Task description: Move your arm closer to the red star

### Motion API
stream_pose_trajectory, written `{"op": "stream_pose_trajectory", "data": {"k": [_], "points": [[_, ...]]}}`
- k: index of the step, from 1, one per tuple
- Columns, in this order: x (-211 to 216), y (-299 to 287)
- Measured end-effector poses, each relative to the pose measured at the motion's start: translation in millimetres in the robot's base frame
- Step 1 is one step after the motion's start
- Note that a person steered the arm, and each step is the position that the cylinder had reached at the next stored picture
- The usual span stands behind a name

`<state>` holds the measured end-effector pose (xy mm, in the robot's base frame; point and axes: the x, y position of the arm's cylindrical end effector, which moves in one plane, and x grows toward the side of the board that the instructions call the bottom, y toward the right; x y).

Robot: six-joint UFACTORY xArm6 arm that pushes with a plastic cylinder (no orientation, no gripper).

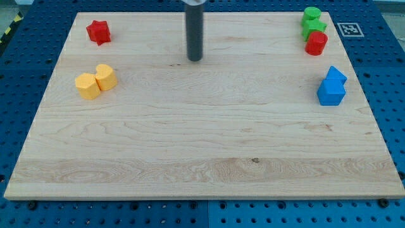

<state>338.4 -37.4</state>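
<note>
— Board first: pale wooden table top (202,145), a broad slab of light grained planks lying on a blue perforated base (19,69). Where is the rod on it?

— Straight dark rod (194,31) comes down from the view's top, and my tip (194,59) rests on the wood in the upper middle, with bare wood all round it. It touches no block.

— Is it released or clenched?

— Neither; it is a plain rod with no jaws, so it holds nothing.

— Blocks, biggest group down?

— Far to the view's right of my tip and a little lower, two blue blocks (331,87) sit touching, one above the other; their exact shapes are hard to make out. Left of my tip and lower, two yellow blocks press together: a yellow hexagonal block (88,85) and a yellow rounded block (105,76) just beside it. Right of my tip and higher, near the board's corner, a green round block (311,14) tops a green star-like block (313,28), with a red cylinder block (316,43) touching below.

— And the red star?

— Red star block (99,31) lies alone, well apart from my tip, to its left and a bit higher, near the board's top-left corner.

— Anything smaller?

— A black-and-white marker tag (349,28) on the base, beyond the board's right edge.
</note>
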Motion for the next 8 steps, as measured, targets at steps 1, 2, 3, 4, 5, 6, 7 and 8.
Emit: {"op": "stream_pose_trajectory", "data": {"k": [1,2,3,4,5,6,7,8], "points": [[0,-18],[0,-18],[0,-18],[0,-28],[-2,-84],[-14,-158],[-46,-229],[-76,-263]]}}
